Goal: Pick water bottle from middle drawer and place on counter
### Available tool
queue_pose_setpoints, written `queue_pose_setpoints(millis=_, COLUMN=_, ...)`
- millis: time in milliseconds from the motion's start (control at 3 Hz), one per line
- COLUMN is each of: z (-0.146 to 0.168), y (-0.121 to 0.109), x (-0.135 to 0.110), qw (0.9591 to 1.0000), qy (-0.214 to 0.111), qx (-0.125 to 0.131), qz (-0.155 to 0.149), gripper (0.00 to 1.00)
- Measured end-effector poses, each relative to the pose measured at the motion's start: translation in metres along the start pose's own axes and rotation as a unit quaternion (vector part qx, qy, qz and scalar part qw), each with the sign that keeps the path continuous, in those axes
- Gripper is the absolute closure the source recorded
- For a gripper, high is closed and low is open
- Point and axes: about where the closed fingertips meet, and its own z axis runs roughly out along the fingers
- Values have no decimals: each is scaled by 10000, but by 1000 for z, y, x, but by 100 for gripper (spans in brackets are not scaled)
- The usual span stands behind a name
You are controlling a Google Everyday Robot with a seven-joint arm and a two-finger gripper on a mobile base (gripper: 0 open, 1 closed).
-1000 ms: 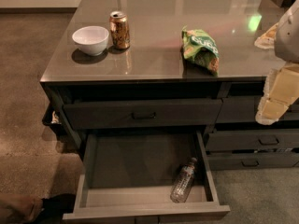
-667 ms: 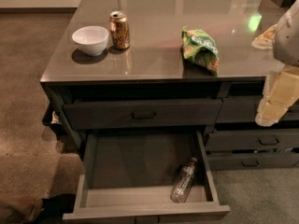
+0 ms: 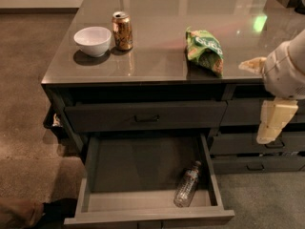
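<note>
1. We see the water bottle (image 3: pixel 187 184) lying on its side on the floor of the middle drawer (image 3: pixel 86 175), in the front right corner. It lies just beside the right wall, with its white cap pointing toward the back. It is clear and ribbed, with a pale band near the neck, and looks empty or nearly so. We judge it light and likely to roll if nudged.
2. The middle drawer is pulled well out and nothing else lies in it, so the way down to the bottle is free.
3. The gripper (image 3: pixel 270 124) hangs at the right side, in front of the narrower drawers. It is well apart from the bottle and above it. It is open, and it holds nothing that we can see.
4. We judge the reach has begun. The next move calls for swinging left and down into the drawer, then closing across the bottle's body without hitting the right wall.
5. The counter (image 3: pixel 157 66) above carries a white bowl (image 3: pixel 93 40), a soda can (image 3: pixel 122 30) and a green snack bag (image 3: pixel 205 50). Bare surface between them offers room for the bottle.
</note>
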Motion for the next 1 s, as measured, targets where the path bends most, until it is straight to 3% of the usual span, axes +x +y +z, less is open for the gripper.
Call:
queue_pose_setpoints(millis=333, z=54, y=6, x=16, qw=9978, qy=-264, qx=14, qz=-603, gripper=0)
queue_pose_setpoints(millis=667, z=112, y=17, x=22, qw=9871, qy=-463, qx=-357, qz=-1492, gripper=0)
queue_pose_setpoints(millis=1000, z=116, y=18, x=23, qw=9800, qy=-497, qx=-362, qz=-1891, gripper=0)
